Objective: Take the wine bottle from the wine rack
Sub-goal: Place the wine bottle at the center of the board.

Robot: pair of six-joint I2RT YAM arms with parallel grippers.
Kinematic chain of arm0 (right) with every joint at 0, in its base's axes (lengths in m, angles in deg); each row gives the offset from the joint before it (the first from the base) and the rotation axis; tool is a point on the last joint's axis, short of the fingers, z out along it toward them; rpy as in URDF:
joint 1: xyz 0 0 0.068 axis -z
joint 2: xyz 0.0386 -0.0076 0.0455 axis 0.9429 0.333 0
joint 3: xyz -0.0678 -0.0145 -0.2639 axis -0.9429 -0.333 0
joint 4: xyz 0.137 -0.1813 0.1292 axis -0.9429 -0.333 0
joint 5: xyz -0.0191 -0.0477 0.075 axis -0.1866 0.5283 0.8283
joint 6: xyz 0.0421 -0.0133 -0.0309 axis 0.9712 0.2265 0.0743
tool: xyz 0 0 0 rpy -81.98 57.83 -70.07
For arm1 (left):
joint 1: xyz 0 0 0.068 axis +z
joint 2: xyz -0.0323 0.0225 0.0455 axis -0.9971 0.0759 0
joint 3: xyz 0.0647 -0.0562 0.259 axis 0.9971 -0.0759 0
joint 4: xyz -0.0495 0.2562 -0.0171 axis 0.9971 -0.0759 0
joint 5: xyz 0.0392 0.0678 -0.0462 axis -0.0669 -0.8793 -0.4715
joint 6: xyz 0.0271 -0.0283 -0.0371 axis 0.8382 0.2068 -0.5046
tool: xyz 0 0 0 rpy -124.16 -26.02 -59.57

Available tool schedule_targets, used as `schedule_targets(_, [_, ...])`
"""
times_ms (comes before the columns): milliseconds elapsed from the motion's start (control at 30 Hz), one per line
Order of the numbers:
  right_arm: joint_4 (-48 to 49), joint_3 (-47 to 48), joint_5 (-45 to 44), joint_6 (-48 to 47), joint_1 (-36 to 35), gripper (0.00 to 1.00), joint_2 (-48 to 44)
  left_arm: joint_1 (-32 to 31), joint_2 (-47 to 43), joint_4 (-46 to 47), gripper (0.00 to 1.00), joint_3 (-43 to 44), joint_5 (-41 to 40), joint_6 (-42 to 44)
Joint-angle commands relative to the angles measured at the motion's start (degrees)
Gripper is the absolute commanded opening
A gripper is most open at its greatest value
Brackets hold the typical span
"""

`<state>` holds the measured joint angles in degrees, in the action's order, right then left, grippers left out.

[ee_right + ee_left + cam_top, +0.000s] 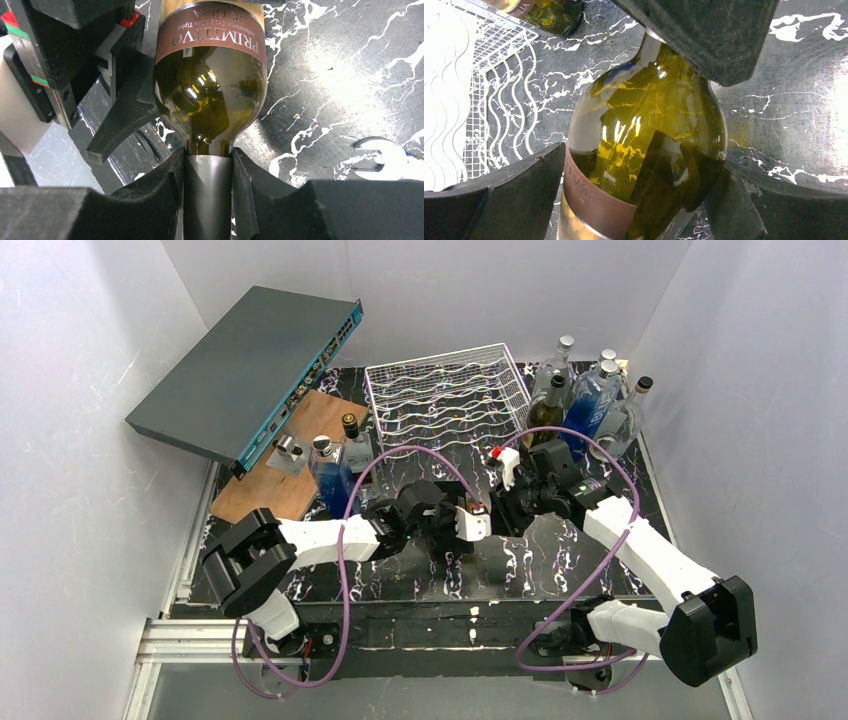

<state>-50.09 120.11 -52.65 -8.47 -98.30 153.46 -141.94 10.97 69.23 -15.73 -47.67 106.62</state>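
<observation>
I've got the right gripper clamped on the neck of the wine bottle, mid-frame below the wine rack, with the left gripper spread wide round its body. Neck-only hold — it could swivel or slip.

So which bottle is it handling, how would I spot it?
Find the white wire rack at the back of the black table. Just in front, mid-table, is an olive-green wine bottle. Unlike the standing bottles, the right pincer grips its neck, and its brown label reads PRIMITIVO.
</observation>
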Motion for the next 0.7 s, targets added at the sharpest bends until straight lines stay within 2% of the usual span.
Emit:
schedule_targets(0, [5.39, 4.01, 5.54, 0.65, -0.20, 0.01, -0.72, -0.14, 0.29, 0.39, 0.98, 2.61, 0.08, 1.10])
schedule_targets(233, [5.39, 3.98, 5.62, 0.75, -0.13, 0.01, -0.51, -0.56, 0.21, 0.31, 0.98, 2.88, -1.26, 3.48])
schedule_targets(333, [5.24, 3.92, 5.23, 0.75, -0.20, 0.01, -0.48, -0.82, -0.12, -0.16, 0.87, 2.85, -2.11, 3.75])
schedule_targets(367, [5.22, 3.91, 5.04, 0.79, -0.15, 0.01, -0.44, -0.86, -0.34, -0.45, 0.81, 2.77, -2.14, 3.78])
schedule_targets(400, [5.22, 3.90, 4.92, 0.71, -0.19, 0.01, -0.43, -0.88, -0.50, -0.75, 0.71, 2.71, -2.12, 3.73])
schedule_targets(433, [5.22, 3.90, 4.72, 0.75, -0.20, 0.01, -0.36, -0.92, -0.73, -0.98, 0.50, 2.55, -2.36, 3.65])
schedule_targets(467, [5.18, 3.90, 4.60, 0.71, -0.17, 0.01, -0.23, -0.99, -0.88, -1.06, 0.22, 2.54, -3.04, 3.42])
schedule_targets(500, [5.17, 3.90, 4.55, 0.69, -0.20, 0.01, -0.07, -1.01, -0.92, -1.28, 0.11, 2.42, -3.56, 3.27])
schedule_targets(533, [5.09, 3.90, 4.62, 0.77, -0.20, 0.01, 0.18, -1.12, -1.17, -1.38, 0.03, 2.23, -3.74, 3.36])
schedule_targets(567, [5.05, 3.92, 4.67, 0.75, -0.14, 0.01, 0.45, -1.15, -1.37, -1.42, 0.00, 2.00, -3.87, 3.41])
schedule_targets(667, [4.79, 4.19, 5.23, 0.58, -0.20, 0.01, 1.47, -1.13, -2.17, -1.69, 0.00, 1.74, -3.78, 2.91])
